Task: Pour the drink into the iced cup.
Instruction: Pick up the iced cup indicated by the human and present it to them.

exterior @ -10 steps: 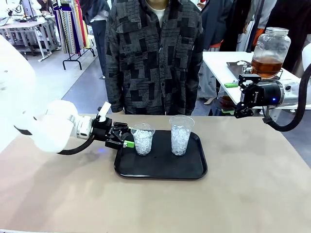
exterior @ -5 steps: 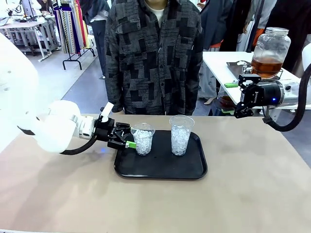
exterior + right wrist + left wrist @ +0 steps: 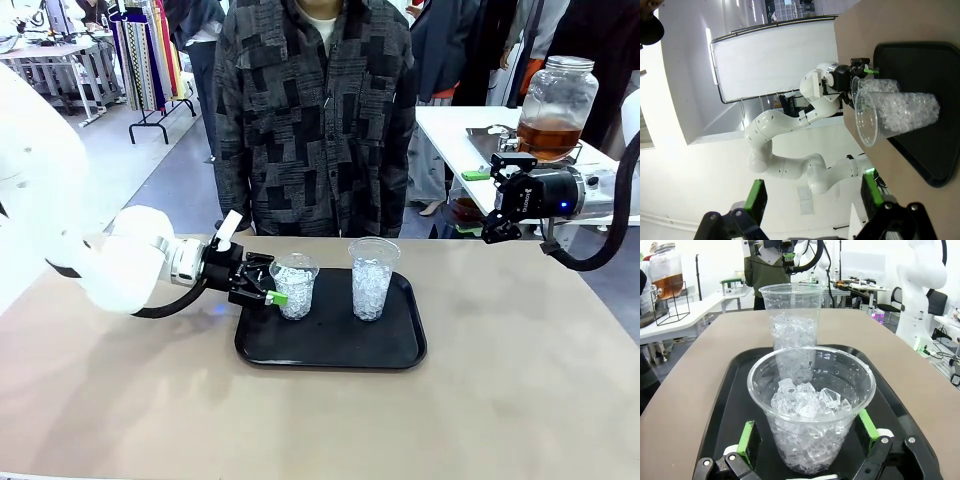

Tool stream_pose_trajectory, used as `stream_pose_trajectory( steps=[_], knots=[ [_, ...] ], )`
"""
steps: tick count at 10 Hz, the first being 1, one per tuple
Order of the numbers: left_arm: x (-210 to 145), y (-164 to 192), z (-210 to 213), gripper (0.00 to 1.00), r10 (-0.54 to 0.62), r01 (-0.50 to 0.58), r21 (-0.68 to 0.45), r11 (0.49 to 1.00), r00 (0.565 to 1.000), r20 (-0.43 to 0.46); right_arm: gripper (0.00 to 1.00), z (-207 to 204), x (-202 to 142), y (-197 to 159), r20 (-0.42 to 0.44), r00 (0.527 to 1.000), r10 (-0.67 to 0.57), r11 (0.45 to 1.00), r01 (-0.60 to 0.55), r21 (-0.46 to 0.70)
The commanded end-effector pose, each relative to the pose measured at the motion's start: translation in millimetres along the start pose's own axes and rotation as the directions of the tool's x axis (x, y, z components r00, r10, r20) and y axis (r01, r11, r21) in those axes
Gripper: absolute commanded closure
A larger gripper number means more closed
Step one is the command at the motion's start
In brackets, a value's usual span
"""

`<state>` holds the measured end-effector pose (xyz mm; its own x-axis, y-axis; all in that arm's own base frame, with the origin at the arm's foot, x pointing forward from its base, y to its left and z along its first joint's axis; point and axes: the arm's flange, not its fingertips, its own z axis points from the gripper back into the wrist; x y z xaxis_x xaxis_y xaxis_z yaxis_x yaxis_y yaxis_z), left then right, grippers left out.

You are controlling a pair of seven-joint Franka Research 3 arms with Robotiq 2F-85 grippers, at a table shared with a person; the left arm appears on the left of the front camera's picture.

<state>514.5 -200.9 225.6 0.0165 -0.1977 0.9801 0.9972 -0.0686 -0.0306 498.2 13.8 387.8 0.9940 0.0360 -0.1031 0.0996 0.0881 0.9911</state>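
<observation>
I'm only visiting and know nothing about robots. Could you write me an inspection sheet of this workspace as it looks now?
Surface: tan table with a black tray on it.
Job's things: short cup and tall cup, both holding ice, stand on the tray. The drink sits in a lidded glass jar on a white side table.
Clutter: nothing seen.
Grippers: left gripper has its jaws open on either side of the short cup. The right gripper is open and empty, in the air.
Cables: a black cable loops behind the right gripper.
Surroundings: a person stands at the far side, with a clothes rack behind.
</observation>
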Motion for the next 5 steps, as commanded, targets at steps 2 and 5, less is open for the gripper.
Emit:
stream_pose_trajectory(
  steps=[2, 5],
  knots=[
    [1.6, 7.8, -14.2, 0.0, 0.02, -0.02, -0.004, 1.0, 1.0, -0.004, 0.0, 0.3, 0.4, 1.5, 0.002, 1.0, 0.008, 1.0, -0.008, 0.002],
    [1.7, 8.2, -20.0, 0.0, 0.026, -0.026, -0.012, 1.0, 1.0, -0.017, 0.0, 0.3, 0.4, 1.5, 0.002, 1.0, 0.008, 1.0, -0.008, 0.002]
  ],
)
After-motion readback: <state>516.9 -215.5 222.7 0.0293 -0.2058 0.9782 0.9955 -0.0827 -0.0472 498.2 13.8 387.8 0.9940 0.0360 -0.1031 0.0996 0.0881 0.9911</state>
